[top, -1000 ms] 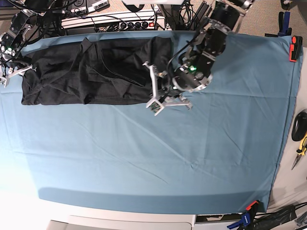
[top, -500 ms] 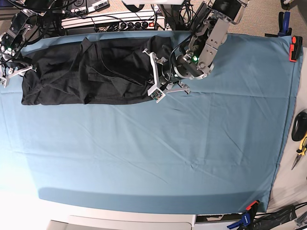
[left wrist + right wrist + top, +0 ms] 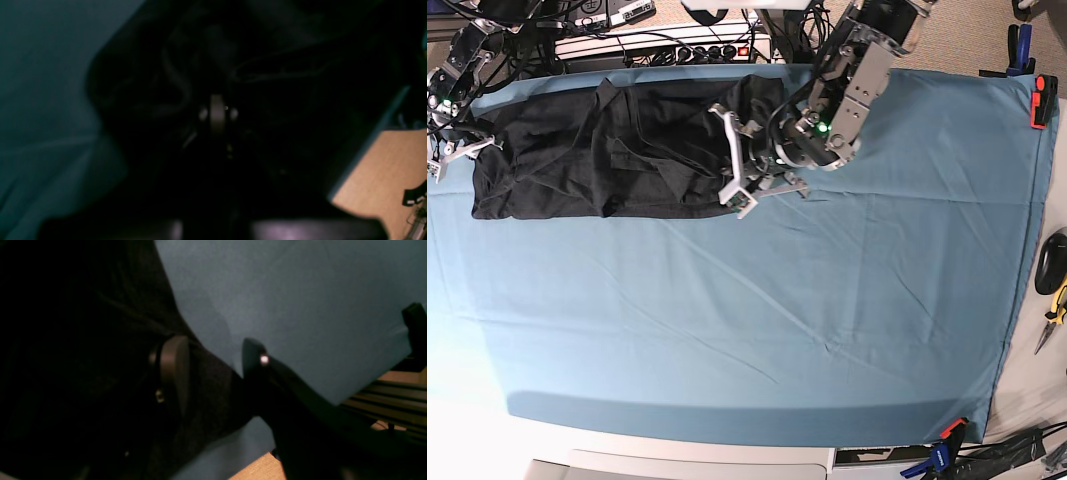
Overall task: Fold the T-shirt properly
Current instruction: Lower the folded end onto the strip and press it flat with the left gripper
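The black T-shirt (image 3: 577, 150) lies stretched along the far left of the blue table cloth (image 3: 777, 320), creased and partly doubled over. My left gripper (image 3: 732, 165) hovers at the shirt's right end. In the left wrist view its tips (image 3: 217, 113) are pressed together, and folds of the dark T-shirt (image 3: 283, 50) gather around them. My right gripper (image 3: 452, 150) sits at the shirt's left edge. In the right wrist view it (image 3: 213, 363) stands open, with one finger (image 3: 173, 373) over the T-shirt (image 3: 66, 340) and the other over blue cloth. The shirt's edge runs between the two fingers.
A power strip and cables (image 3: 667, 45) lie just behind the table's far edge. An orange clamp (image 3: 1042, 100) grips the cloth at the far right, and hand tools (image 3: 1055, 290) rest off the right edge. More clamps (image 3: 942, 450) sit at the near right corner.
My left gripper has travelled left and toward the far edge, from the shirt's near right corner to over its right end. The right arm has stayed put.
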You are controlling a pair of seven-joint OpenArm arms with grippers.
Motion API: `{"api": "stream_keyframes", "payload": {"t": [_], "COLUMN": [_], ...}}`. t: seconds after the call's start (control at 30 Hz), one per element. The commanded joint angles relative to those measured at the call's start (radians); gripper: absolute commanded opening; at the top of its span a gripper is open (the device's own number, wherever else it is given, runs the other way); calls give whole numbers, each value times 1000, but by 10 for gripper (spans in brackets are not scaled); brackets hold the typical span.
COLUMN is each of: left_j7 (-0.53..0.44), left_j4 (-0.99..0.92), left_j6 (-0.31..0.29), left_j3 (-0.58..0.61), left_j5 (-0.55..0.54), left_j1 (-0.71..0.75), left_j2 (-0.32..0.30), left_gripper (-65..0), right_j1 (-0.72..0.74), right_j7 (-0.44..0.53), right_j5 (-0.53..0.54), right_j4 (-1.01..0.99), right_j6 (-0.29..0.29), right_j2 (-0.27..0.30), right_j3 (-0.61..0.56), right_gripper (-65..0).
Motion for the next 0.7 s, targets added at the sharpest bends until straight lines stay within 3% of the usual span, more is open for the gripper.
{"api": "stream_keyframes", "payload": {"t": [0.0,0.3,0.67], "left_j7": [-18,-4,21], "left_j4": [16,16,16], "left_j6": [-1,-1,-31], "left_j3": [1,1,3], "left_j5": [-17,-67,-213], "left_j1": [-11,-11,42], "left_j2": [17,26,27], "left_gripper": [-650,-650,-650], "right_j1": [8,8,9], "right_j7": [23,24,31], "right_j5": [9,9,10], "right_j4": [12,12,12], "right_j6": [-4,-4,-4], "right_j2": [23,23,23], "right_j3": [5,5,5], "right_gripper": [-388,-388,-388]}}
